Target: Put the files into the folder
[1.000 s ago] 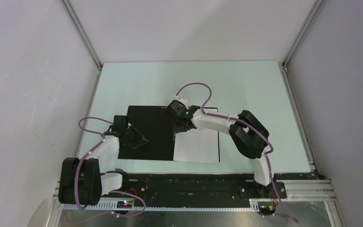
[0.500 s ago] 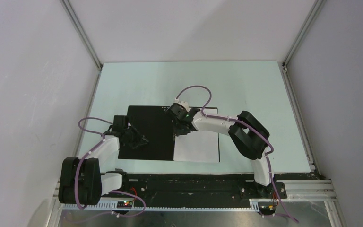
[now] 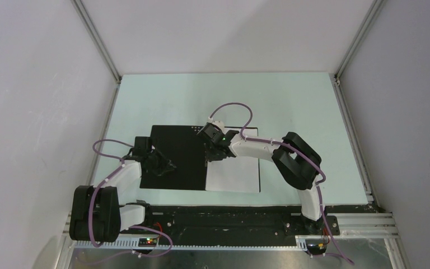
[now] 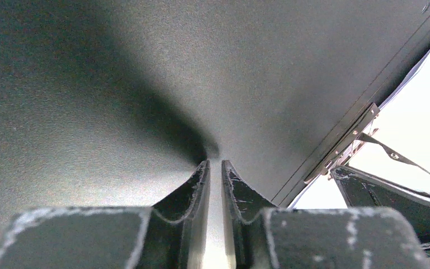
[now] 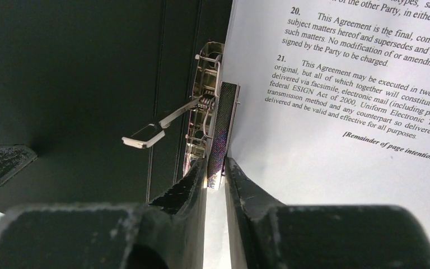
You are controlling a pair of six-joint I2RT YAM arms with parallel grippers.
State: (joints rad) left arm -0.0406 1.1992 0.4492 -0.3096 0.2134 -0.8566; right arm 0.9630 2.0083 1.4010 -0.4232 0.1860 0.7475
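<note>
While the folder lies open, black side up, on the table, the count is one folder, one metal clip, two grippers and one visible sheet on its right half. Only the right wrist view shows the sheet's printed text and the clip's bar between the narrow jaws of the right gripper; whether they squeeze it, I cannot tell. Only the left wrist view shows the left gripper all but closed on nothing, tips on the left cover. Since a second ago, the right wrist has edged slightly rightward.
</note>
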